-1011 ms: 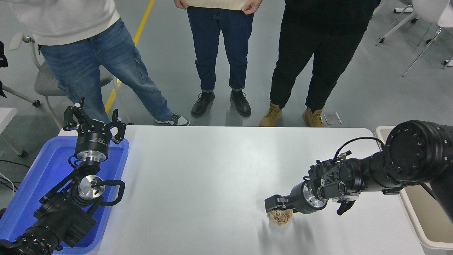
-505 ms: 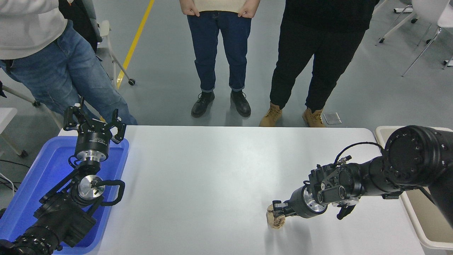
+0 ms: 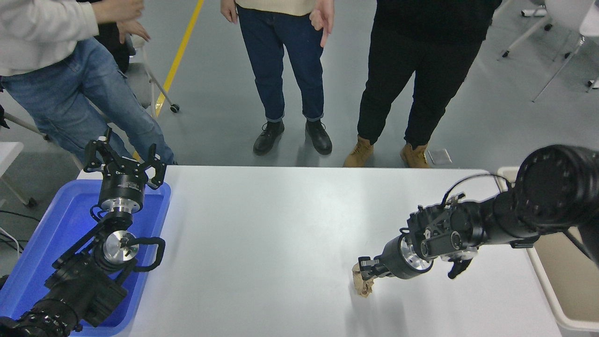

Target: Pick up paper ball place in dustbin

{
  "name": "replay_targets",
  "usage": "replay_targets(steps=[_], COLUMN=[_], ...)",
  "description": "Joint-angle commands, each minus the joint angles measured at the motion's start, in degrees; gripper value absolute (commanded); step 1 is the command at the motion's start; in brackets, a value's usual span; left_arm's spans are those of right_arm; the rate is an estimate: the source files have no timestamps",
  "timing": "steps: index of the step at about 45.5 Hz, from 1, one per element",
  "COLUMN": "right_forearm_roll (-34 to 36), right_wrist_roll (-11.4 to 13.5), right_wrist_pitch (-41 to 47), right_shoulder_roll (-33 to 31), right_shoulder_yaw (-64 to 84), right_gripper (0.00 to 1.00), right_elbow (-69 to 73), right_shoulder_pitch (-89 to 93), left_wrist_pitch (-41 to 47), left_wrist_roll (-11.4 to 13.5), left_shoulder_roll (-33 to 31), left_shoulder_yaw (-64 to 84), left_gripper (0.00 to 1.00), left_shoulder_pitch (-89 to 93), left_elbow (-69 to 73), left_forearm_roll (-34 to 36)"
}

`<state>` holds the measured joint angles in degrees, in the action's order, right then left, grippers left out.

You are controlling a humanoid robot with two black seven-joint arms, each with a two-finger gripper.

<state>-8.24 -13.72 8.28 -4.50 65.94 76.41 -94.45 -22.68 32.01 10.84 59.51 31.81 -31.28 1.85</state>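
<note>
The tan crumpled paper ball [image 3: 361, 283] is in my right gripper [image 3: 364, 275], which is shut on it at the front right of the white table [image 3: 281, 220]. The ball hangs at the fingertips, just above the tabletop, over its shadow. The right arm reaches in from the right edge. The beige dustbin [image 3: 561, 281] stands at the table's right edge, partly hidden behind that arm. My left gripper [image 3: 124, 157] is parked, open and empty, over the blue tray at the left.
A shallow blue tray [image 3: 61, 229] lies at the table's left end under the left arm. Three people stand along the far side of the table. Chairs stand on the floor at the far left and far right.
My right gripper has shut on the paper ball, squeezing it narrower, and has risen a little with it. The person at the left has shifted further left.
</note>
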Motion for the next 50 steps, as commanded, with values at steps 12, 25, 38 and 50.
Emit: replay_targets(steps=[12,25,38,50], right_forearm_roll=[-5.3,-7.4,-12.2,-26.0], right_wrist_roll=[-0.3,-0.1,0.3,0.2], right_wrist_pitch=[21.9,28.5,27.8,25.8], right_shoulder_roll=[-10.1,-9.9,-11.6,-24.3], right_shoulder_yaw=[11.6,12.0,14.6,22.0], right_gripper=[0.0,0.0,0.0,0.0], right_elbow=[16.8,17.3,16.9,9.7], right_shoulder_pitch=[-46.1,-55.1,-54.6,-46.7], left_wrist_pitch=[0.0,0.0,0.0,0.0], left_wrist_roll=[0.0,0.0,0.0,0.0], left_shoulder_roll=[0.1,0.1,0.1,0.1], left_shoulder_yaw=[0.0,0.1,0.0,0.0], left_gripper=[0.99,0.99,0.99,0.99], left_shoulder_pitch=[-0.3,-0.3,-0.2,-0.2], left_elbow=[0.0,0.0,0.0,0.0], left_forearm_roll=[0.1,0.1,0.0,0.0])
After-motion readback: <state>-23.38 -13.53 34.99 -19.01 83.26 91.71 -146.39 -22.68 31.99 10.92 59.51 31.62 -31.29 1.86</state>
